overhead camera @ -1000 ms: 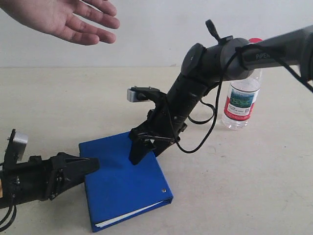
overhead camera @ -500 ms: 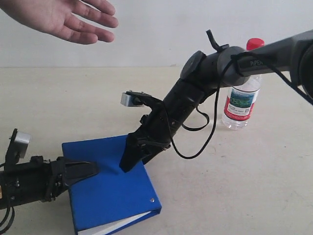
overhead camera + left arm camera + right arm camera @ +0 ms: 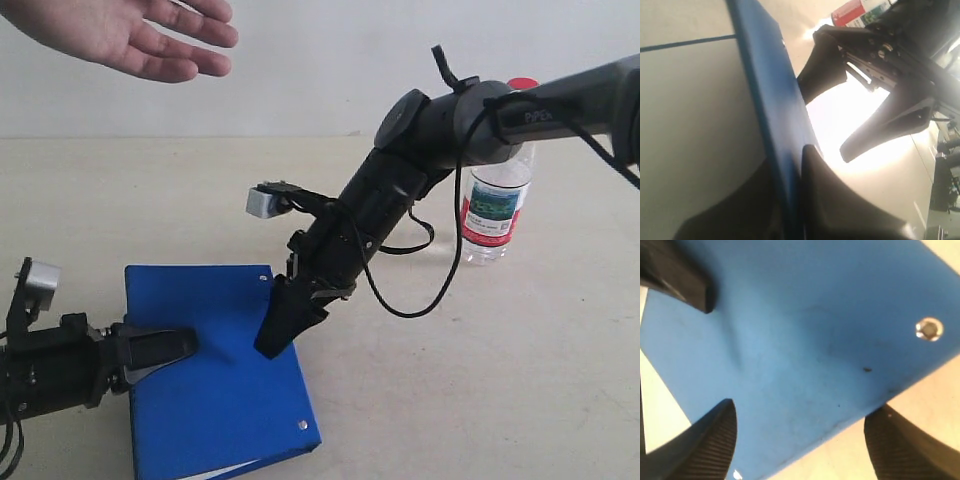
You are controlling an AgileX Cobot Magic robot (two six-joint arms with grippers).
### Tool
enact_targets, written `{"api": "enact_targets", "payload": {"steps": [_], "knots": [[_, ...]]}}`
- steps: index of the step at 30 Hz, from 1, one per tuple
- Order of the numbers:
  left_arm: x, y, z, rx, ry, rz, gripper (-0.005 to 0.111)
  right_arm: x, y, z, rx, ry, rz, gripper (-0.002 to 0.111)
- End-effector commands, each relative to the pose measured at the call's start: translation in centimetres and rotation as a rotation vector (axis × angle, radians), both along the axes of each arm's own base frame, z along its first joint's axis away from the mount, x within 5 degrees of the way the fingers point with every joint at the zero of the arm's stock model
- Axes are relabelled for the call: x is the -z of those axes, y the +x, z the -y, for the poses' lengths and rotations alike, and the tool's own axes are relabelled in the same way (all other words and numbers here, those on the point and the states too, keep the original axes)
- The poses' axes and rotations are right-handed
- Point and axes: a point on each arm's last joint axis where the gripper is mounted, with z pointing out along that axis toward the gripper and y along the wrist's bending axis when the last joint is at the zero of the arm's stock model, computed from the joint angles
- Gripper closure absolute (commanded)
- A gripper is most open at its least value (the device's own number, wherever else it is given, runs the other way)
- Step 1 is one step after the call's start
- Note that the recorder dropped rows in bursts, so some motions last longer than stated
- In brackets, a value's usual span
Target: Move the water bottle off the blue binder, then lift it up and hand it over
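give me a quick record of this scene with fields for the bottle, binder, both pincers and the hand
water bottle: upright on the table, clear of the blue binder, partly behind the right arm
blue binder: closed, lying on the table, two rivets showing
left pincer: shut on one edge of the blue binder
right pincer: open, pointing down over the opposite edge; contact unclear
human hand: open and empty, held out in the air at far left
task state: bottle off binder, handover not yet done
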Motion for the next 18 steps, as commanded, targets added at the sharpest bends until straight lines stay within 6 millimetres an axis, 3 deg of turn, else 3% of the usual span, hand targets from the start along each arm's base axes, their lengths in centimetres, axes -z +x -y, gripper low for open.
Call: {"api": "enact_targets", "payload": {"steps": [1,9,14,18], "knots": [[-0.2,-0.9,0.7,0.184,0.064,0.069,0.102,-1.3,-0.6,-0.5,-0.038,0.072,-0.007,0.045],[0.0,-1.6,-0.1,0.169,0.103,0.102,0.102,-0.6,0.4,1.7,-0.042,-0.032,0.020,0.045],[0.0,-1.9,-0.1,0.212,0.101,0.108,0.102,-1.1,2.1,3.6,0.081,0.048,-0.011,0.045],[0.0,-1.9,-0.1,0.212,0.101,0.108,0.102,-1.1,2.5,4.0,0.084,0.069,0.001,0.045]]}}
